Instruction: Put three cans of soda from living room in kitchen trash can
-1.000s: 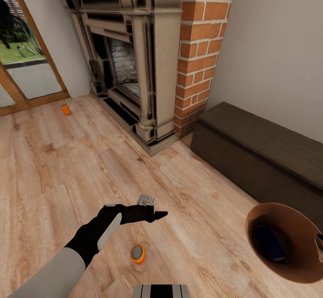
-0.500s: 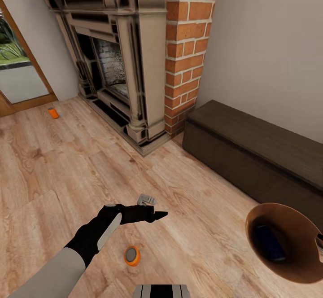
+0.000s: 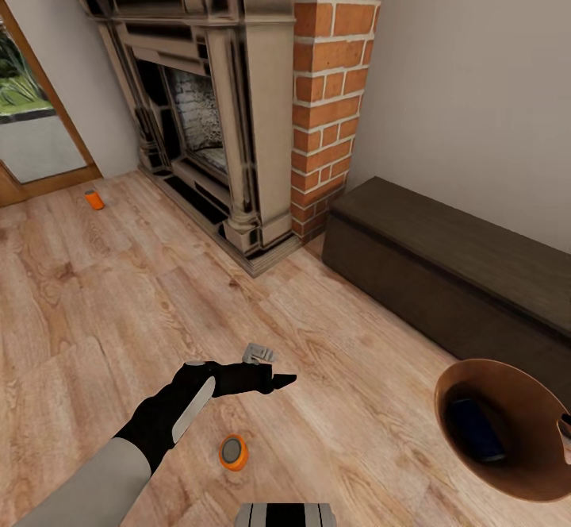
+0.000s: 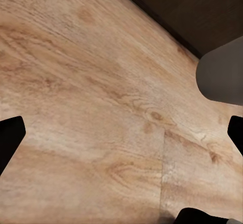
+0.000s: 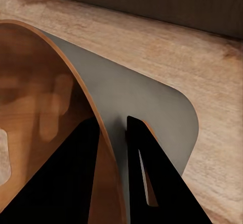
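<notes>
Light wood plank floor (image 3: 95,305) lies open ahead and toward the robot's left, bounded by the cream-framed brick fireplace (image 3: 238,114), the long dark brown bench (image 3: 452,273) along the beige wall on the right, and the wood-framed glass door (image 3: 40,130) at far left. The left gripper (image 3: 274,380) hovers above the floor, fingers spread wide at the edges of the left wrist view, nothing between them. An orange soda can with silver top (image 3: 233,453) stands upright on the floor just near the left forearm. A second orange soda can (image 3: 94,199) sits well apart, near the door. The round tapered bin, grey outside and wood-brown inside (image 3: 507,432), is at lower right with a blue can (image 3: 474,429) lying inside. The right gripper (image 5: 112,133) clamps the bin's rim, one finger inside, one outside.
</notes>
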You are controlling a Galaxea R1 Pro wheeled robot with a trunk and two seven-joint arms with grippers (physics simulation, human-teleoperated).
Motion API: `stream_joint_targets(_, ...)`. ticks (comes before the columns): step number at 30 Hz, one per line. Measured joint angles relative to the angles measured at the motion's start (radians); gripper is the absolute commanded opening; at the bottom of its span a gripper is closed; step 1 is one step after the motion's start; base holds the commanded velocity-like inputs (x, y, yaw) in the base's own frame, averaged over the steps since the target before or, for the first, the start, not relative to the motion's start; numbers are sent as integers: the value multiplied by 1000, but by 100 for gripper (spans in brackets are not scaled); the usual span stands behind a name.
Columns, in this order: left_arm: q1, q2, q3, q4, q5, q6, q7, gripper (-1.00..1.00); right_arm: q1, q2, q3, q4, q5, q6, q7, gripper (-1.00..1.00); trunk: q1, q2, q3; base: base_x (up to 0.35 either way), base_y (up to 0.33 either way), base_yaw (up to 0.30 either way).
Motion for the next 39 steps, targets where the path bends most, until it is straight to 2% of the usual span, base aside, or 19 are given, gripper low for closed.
stream_joint_targets(12, 0, -1, -3, 2, -2, 0, 1, 100, 0, 0, 0, 0, 0, 0, 0, -100, 0, 0, 0, 0, 0, 0)
stream_joint_targets(15, -1, 13, -13, -13, 9, 15, -16, 100, 2, 5, -5, -1, 12, -20, 0, -100, 0, 0, 0, 0, 0, 0)
stream_joint_targets(17, -1, 14, -13, -13, 9, 15, -27, 100, 2, 5, -5, -2, 11, -21, 0, -100, 0, 0, 0, 0, 0, 0)
stream_joint_targets(24, 0, 8, -12, 15, 9, 15, -43, 100, 1, -17, -36, -7, 15, -29, 0, -100, 0, 0, 0, 0, 0, 0)
stream_joint_targets(39, 0, 9, -12, 16, 9, 15, -45, 100, 2, -18, -37, -8, 7, -22, 0, -100, 0, 0, 0, 0, 0, 0)
